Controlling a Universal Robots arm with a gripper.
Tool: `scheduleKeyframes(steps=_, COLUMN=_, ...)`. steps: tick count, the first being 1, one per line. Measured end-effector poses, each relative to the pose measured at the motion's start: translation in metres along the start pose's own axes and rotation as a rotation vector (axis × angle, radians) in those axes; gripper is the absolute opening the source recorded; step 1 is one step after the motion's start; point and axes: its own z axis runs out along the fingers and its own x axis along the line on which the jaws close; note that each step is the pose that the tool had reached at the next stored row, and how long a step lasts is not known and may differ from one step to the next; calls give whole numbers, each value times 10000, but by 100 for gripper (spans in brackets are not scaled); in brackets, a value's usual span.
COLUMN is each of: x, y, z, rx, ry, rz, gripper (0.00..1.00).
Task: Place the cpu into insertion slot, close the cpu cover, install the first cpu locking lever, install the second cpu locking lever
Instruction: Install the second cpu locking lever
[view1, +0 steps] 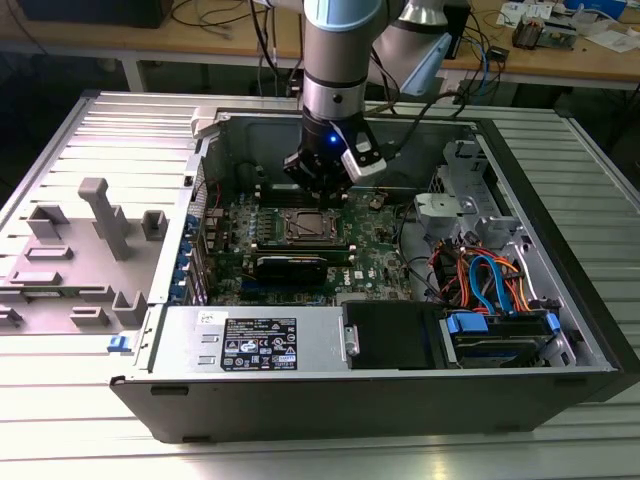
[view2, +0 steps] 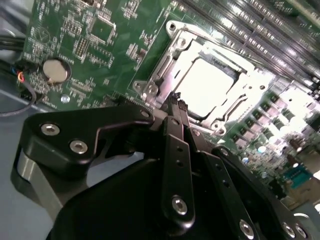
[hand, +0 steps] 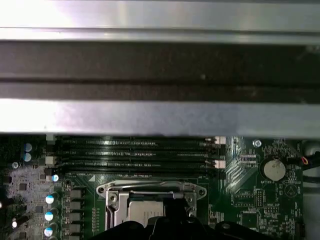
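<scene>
cpu (view2: 207, 87): already seated in the insertion slot (view2: 165, 75), bright metal top framed by the cpu cover (view2: 240, 100), which looks folded down flat

gripper (view2: 176, 102): parked just above the socket's edge, fingers (view2: 178, 150) pinched together with nothing gripped

socket spot: mid-motherboard (view2: 90, 45), right beside the memory slots (hand: 135, 152), as seen in the first wrist view

risk: probably a lever gets missed or slips off the closed tips, so the cover could end up not properly clamped

other risk: a sideways nudge might scrape nearby board parts
</scene>
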Motion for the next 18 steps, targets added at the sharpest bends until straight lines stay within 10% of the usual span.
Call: scheduleKeyframes(steps=18, x=3, y=-194, z=-115, rx=17, ry=0, rz=1, gripper=11)
